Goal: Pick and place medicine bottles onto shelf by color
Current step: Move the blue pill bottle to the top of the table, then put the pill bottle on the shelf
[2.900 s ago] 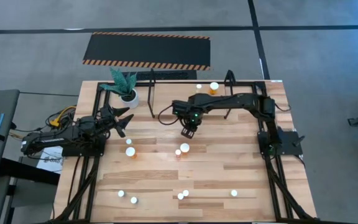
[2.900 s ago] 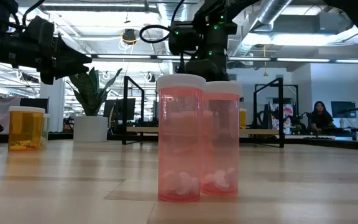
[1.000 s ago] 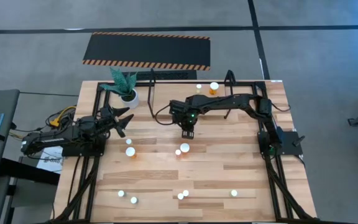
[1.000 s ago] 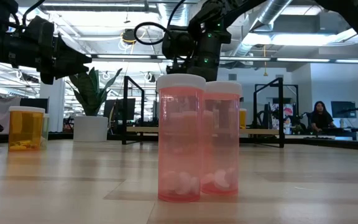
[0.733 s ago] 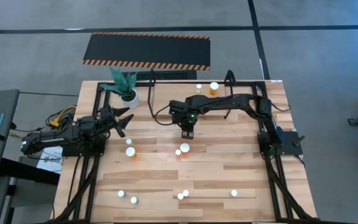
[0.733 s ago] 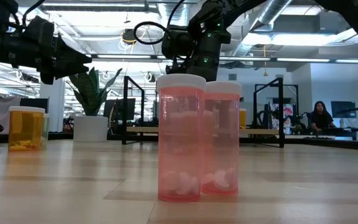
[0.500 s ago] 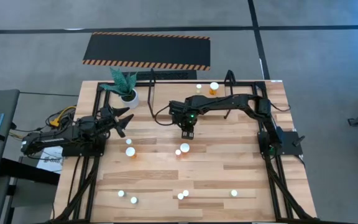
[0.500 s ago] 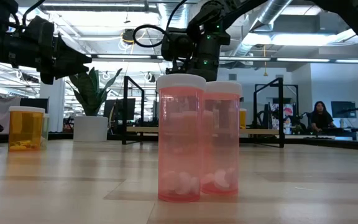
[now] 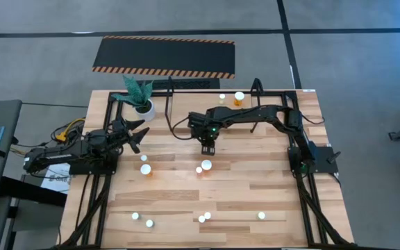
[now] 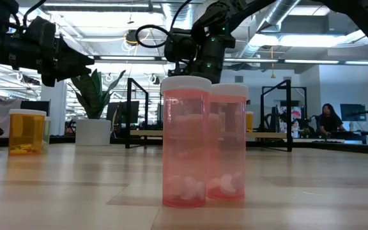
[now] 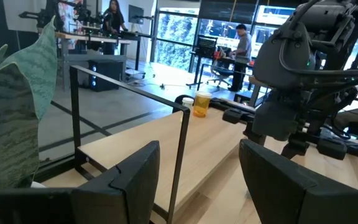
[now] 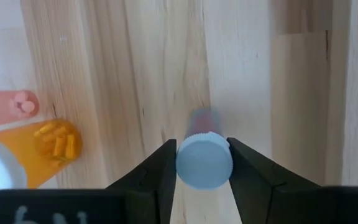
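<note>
Lower than a few seconds ago, the right gripper (image 9: 207,147) now stands over a small white-capped bottle (image 12: 204,163) near the middle of the wooden surface (image 9: 269,187). Only the right wrist view shows this bottle: it stands upright between the two dark fingers (image 12: 157,174), which sit just beside its cap, slightly parted. Beside it are an orange bottle (image 12: 39,152) and a pink one (image 12: 5,107). The black-framed wooden shelf (image 9: 273,92) lines the far edge. The left gripper (image 9: 136,135) waits half open, holding nothing, near the plant (image 9: 139,96).

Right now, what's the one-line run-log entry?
right gripper: straddling pinkish white-capped bottle, mid-table | left gripper: open, empty, beside potted plant
</note>
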`<state>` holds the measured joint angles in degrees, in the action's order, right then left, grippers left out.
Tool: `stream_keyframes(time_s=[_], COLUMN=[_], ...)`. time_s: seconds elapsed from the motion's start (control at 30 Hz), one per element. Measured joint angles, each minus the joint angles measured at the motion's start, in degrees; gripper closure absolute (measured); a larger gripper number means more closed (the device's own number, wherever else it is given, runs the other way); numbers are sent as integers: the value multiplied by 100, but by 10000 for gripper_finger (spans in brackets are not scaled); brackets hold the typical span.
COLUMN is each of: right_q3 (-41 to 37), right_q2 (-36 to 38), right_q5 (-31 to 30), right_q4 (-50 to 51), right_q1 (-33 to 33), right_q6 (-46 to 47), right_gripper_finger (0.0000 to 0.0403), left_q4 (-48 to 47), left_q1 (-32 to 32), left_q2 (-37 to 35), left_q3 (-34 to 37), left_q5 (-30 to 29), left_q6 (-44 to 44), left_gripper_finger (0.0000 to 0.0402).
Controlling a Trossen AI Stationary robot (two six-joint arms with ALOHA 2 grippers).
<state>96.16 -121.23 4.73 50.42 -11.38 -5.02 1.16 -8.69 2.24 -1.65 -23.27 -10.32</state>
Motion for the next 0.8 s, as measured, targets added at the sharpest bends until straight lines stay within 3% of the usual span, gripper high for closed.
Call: stream_keyframes(time_s=[0.33, 0.63, 0.8], right_q3=[0, 0, 0], right_q2=[0, 0, 27], right_q5=[0, -10, -17], right_q4=[-208, -292, -142], right_q1=[-2, -2, -2], right_q6=[-13, 76, 367], right_gripper_finger=[244, 184, 175], left_q4=[-2, 0, 0], left_q1=[-1, 0, -2], left_q2=[0, 0, 0], left_q3=[1, 1, 0], left_q5=[0, -1, 0], left_q6=[2, 0, 2], left_gripper_finger=[193, 193, 193])
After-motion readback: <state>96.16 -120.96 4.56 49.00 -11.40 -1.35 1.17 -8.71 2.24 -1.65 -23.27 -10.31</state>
